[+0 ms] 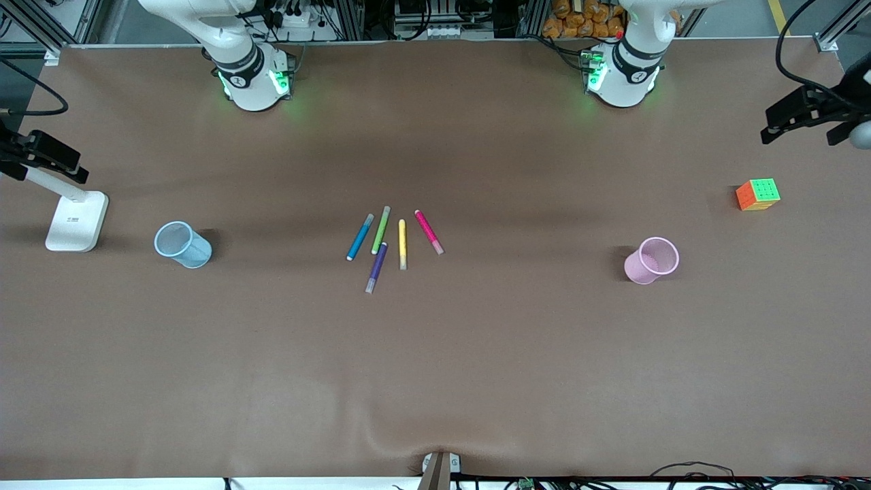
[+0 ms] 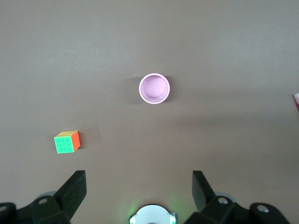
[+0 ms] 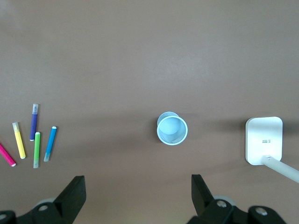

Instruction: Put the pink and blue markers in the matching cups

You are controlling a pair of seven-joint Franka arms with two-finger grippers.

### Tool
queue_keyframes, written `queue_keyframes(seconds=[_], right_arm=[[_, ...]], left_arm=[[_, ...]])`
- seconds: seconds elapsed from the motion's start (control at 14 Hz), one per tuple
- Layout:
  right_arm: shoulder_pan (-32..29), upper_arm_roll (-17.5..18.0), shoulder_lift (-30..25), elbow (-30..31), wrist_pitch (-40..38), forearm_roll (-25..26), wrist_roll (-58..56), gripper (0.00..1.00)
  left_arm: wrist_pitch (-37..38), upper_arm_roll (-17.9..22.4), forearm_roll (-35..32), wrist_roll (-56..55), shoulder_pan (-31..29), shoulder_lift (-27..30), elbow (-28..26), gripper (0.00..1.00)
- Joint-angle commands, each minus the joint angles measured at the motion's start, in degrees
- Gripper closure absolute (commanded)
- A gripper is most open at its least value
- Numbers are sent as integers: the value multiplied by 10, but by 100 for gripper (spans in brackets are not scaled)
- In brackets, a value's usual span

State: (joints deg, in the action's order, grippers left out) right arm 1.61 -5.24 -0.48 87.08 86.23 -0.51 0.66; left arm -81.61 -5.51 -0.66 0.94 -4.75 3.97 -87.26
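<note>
The pink marker (image 1: pixel 429 231) and the blue marker (image 1: pixel 360 237) lie among several pens at the table's middle. The pale blue cup (image 1: pixel 182 244) stands toward the right arm's end, the pale pink cup (image 1: pixel 652 260) toward the left arm's end. My left gripper (image 2: pixel 138 186) is open and empty, high over the table with the pink cup (image 2: pixel 154 88) below. My right gripper (image 3: pixel 138 186) is open and empty, high over the table, with the blue cup (image 3: pixel 172 129), blue marker (image 3: pixel 50 143) and pink marker (image 3: pixel 6 155) below. Both grippers show in the front view.
A green pen (image 1: pixel 380 229), a yellow pen (image 1: pixel 402 243) and a purple pen (image 1: pixel 375 267) lie beside the two markers. A colour cube (image 1: pixel 757 194) sits at the left arm's end. A white lamp base (image 1: pixel 76 220) stands at the right arm's end.
</note>
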Motion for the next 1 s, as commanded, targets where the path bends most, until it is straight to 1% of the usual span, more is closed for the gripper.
queue_keyframes(seconds=[0.0, 0.5, 0.93], right_arm=[[-4, 6, -21, 20, -1, -3, -1, 0], [-4, 7, -22, 22, 0, -3, -1, 0], [-6, 7, -22, 22, 1, -3, -1, 0]], left_arm=[[8, -2, -2, -8, -7, 3, 8, 0], [8, -4, -1, 1, -7, -2, 3, 0], [33, -9, -2, -3, -3, -6, 0, 0]])
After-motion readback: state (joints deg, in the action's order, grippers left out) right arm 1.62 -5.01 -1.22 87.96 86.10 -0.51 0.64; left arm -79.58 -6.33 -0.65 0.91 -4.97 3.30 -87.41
